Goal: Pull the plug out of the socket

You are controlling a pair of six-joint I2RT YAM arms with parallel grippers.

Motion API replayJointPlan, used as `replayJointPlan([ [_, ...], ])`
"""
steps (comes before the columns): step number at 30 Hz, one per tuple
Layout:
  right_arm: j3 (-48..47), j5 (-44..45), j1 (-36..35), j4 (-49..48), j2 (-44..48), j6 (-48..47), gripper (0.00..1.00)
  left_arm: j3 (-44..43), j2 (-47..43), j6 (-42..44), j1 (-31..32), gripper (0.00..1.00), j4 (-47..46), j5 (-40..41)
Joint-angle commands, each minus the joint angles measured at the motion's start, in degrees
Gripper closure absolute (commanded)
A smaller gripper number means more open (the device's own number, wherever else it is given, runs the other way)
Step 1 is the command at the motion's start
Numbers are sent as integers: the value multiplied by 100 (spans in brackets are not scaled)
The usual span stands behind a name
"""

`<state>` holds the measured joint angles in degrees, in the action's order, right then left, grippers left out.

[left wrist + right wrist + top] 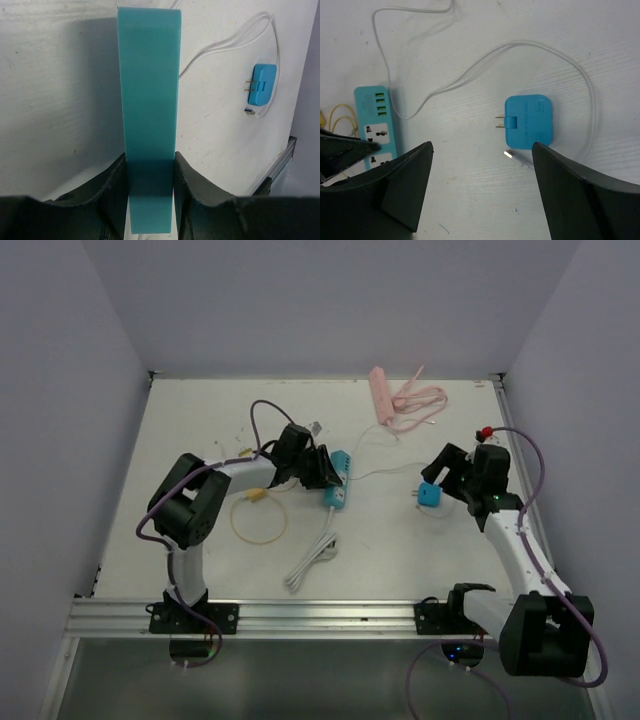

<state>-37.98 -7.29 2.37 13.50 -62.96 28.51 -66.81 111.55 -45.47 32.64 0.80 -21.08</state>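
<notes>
The teal socket strip point(338, 480) lies in the middle of the table. My left gripper point(315, 468) is shut across its width; in the left wrist view the strip point(149, 100) runs away from the gripper point(150, 167), with both fingers pressed on its sides. The blue square plug point(430, 495) lies loose on the table to the right, apart from the strip, its two prongs bare and pointing towards it. My right gripper point(440, 475) hovers over it, open and empty. In the right wrist view the plug point(529, 121) sits beyond the gripper point(481, 146), and the strip point(376, 125) is at the left.
A thin white cable point(470, 70) loops round the plug, ending in a metal USB tip point(510, 154). A pink power strip point(381, 395) with its coiled cord lies at the back. A yellow loop point(258, 520) and the strip's white cord point(312, 560) lie near the front.
</notes>
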Motion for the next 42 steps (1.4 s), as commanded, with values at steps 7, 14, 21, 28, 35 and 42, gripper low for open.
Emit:
replayJointPlan([
  [7, -552, -378, 9, 689, 1250, -74, 1, 607, -651, -295, -39, 58, -651, 78],
  [14, -1403, -107, 9, 1488, 1664, -258, 1, 730, -1379, -181, -30, 9, -195, 464],
  [21, -2887, 543, 9, 2778, 1875, -714, 1, 231, -2768, 494, -39, 0, 1533, 1788],
  [28, -4006, 1465, 9, 3589, 2103, -1242, 1, -798, -4227, 1461, -48, 0, 3257, 3583],
  [35, -5130, 1871, -185, 3906, 2288, -1638, 1, -1782, -5825, 2121, -39, 0, 4103, 4743],
  [42, -5255, 2748, -1053, 3792, 2797, -2200, 1, -2802, -6689, 2902, -48, 1, 4692, 5771],
])
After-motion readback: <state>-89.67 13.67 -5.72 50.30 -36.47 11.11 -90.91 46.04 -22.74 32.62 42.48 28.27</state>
